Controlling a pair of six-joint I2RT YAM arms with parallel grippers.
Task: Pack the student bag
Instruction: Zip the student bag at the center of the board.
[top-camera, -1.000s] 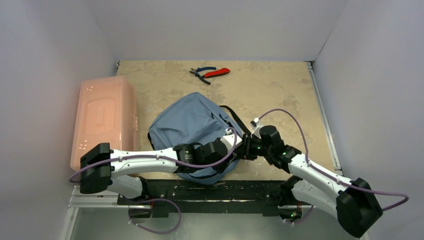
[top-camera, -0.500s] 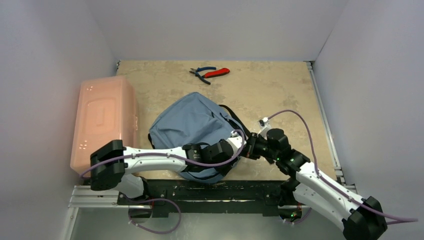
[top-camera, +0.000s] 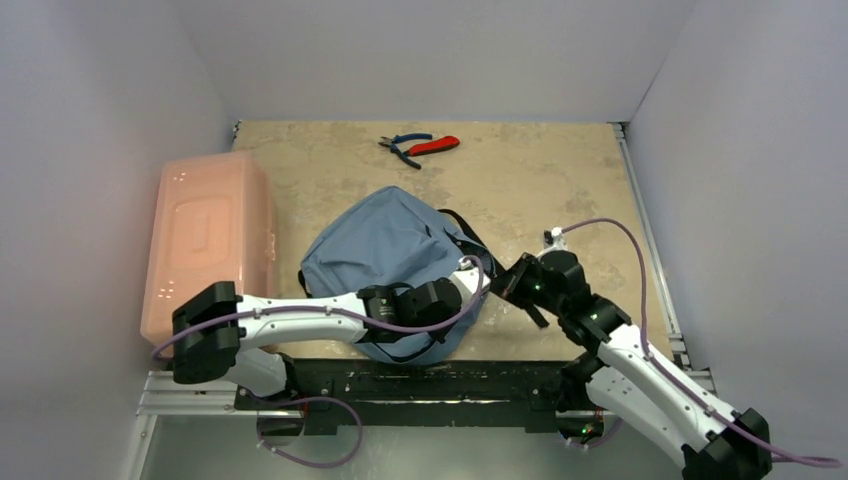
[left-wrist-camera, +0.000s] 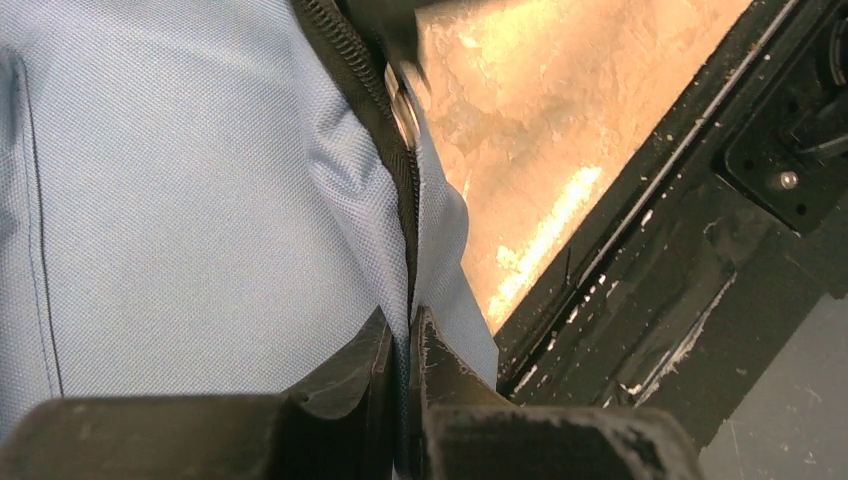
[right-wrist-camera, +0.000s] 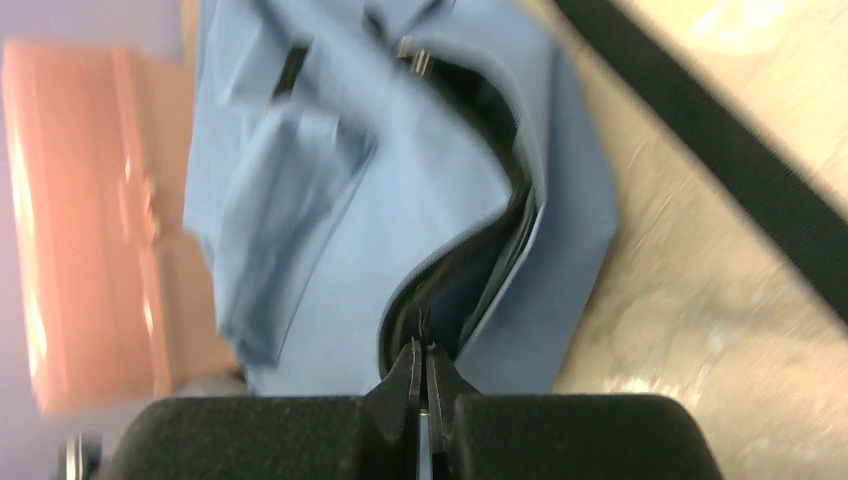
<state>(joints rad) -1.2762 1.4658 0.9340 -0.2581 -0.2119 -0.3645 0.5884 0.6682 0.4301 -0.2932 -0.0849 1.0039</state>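
Jaws on both arms have just been closed. The left gripper (left-wrist-camera: 408, 345) is clamped on the woven grey-blue cloth of the student bag (top-camera: 385, 245) beside its dark toothed zip (left-wrist-camera: 360, 70); the bag lies mid-table (top-camera: 560, 170) by the near edge. The right gripper (right-wrist-camera: 421, 375), drawn back rightward, is shut; whether a zip pull is pinched cannot be told. The soft mouth (right-wrist-camera: 470, 270) is left gaping, ready, it seems, for packing.

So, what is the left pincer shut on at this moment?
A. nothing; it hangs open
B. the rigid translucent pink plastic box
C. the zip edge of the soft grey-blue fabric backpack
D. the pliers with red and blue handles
C: in the left wrist view the left pincer is clamped on the soft grey-blue fabric backpack beside its dark zip.
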